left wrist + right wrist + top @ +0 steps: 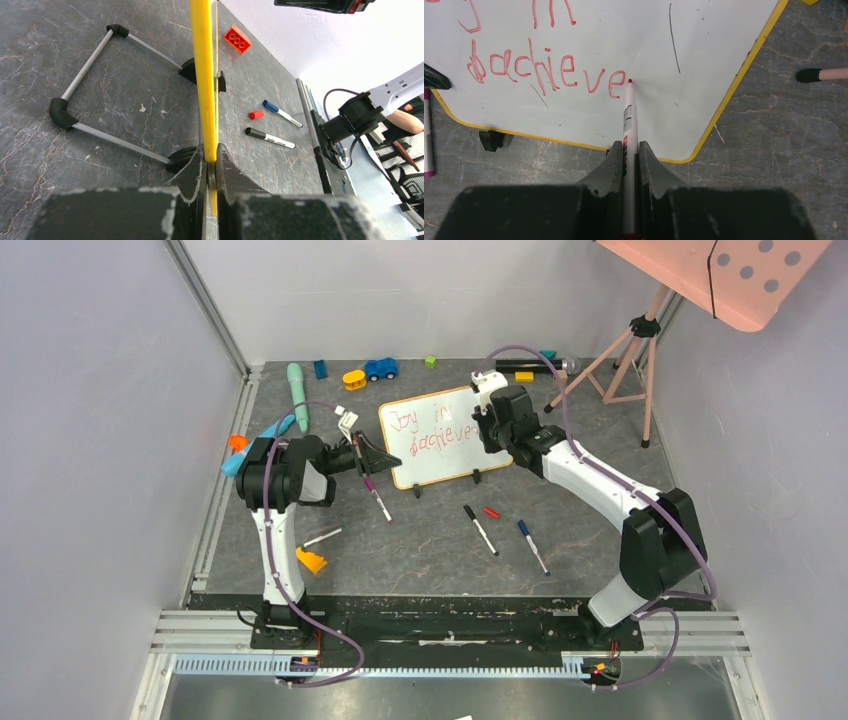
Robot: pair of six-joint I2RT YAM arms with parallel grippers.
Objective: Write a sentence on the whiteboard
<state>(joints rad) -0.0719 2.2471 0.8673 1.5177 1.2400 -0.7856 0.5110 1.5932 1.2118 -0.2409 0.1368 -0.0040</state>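
Note:
The whiteboard (450, 455) stands tilted at the table's middle, on black clip feet. Red words "Joy in" and "achieve" (432, 432) fill its upper left. My left gripper (386, 459) is shut on the board's left frame edge, which shows yellow in the left wrist view (204, 75) between my fingers (212, 167). My right gripper (492, 430) is at the board's right part, shut on a red marker (627, 117). The marker's tip touches the whiteboard (694, 55) just right of the last "e" of the sentence (544, 70). The right gripper's fingertips (628, 150) sit over the board's lower edge.
A purple marker (378, 498), black marker (480, 530), red cap (491, 512) and blue marker (532, 546) lie in front of the board. An orange brick (311, 561) lies to the right of the board. Toys lie along the back. A pink tripod (625, 355) with dotted panel (740, 270) stands at back right.

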